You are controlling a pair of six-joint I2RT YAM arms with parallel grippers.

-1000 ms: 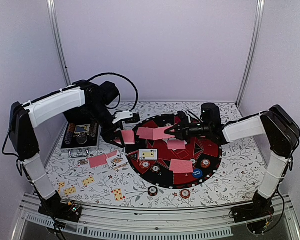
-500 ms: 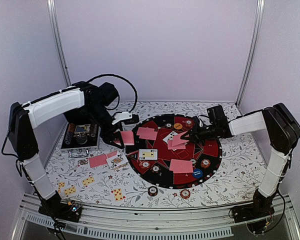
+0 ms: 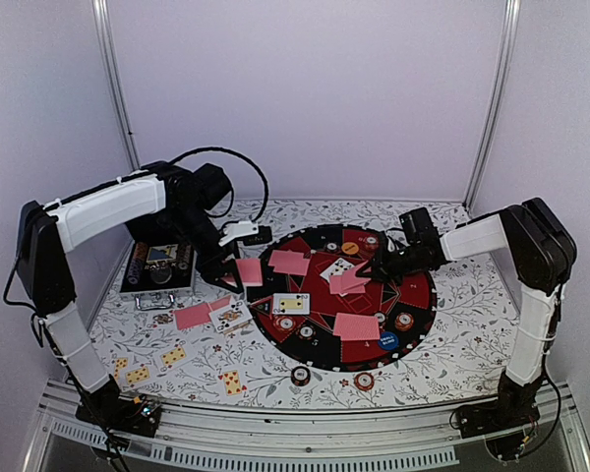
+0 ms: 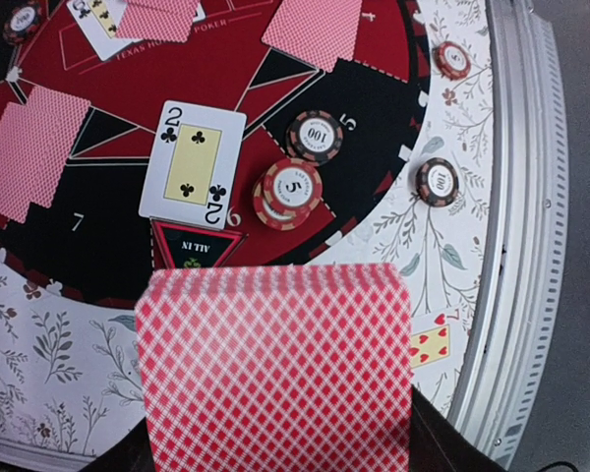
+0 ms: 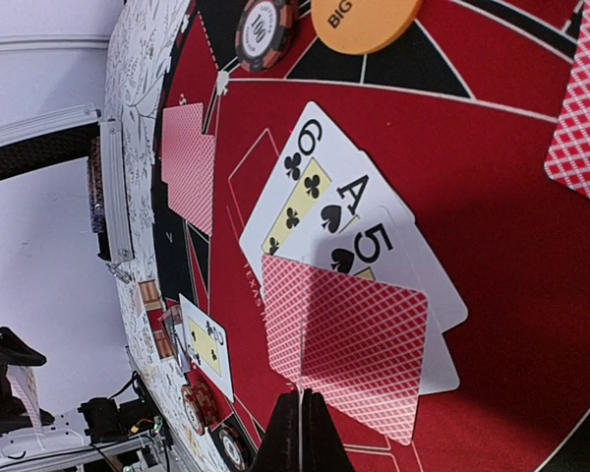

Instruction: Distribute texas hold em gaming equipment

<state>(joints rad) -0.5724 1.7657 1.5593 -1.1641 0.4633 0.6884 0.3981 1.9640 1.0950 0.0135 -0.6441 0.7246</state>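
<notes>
My left gripper (image 3: 234, 275) hangs at the left rim of the round mat (image 3: 420, 287), partly open around a red-backed card (image 4: 275, 364) that fills the lower left wrist view. My right gripper (image 5: 300, 418) is shut on the thin edge of another red-backed card (image 5: 285, 315), low over the mat's middle (image 3: 374, 267). Under it lie a face-up six of clubs (image 5: 300, 187), an ace and a five of spades (image 5: 374, 241). A two of clubs (image 4: 192, 162), poker chips (image 4: 292, 190), an orange disc (image 5: 364, 20) and a blue disc (image 3: 388, 342) also sit on the mat.
The open metal case (image 3: 157, 267) stands at the far left behind the left gripper. Face-up cards (image 3: 174, 355) are scattered on the flowered cloth at the front left. Two chips (image 3: 300, 375) lie off the mat near the front rail (image 3: 305, 423).
The right gripper has drawn back to the right from the mat's centre and come lower with its card, uncovering the face-up cards. The left arm has stayed put.
</notes>
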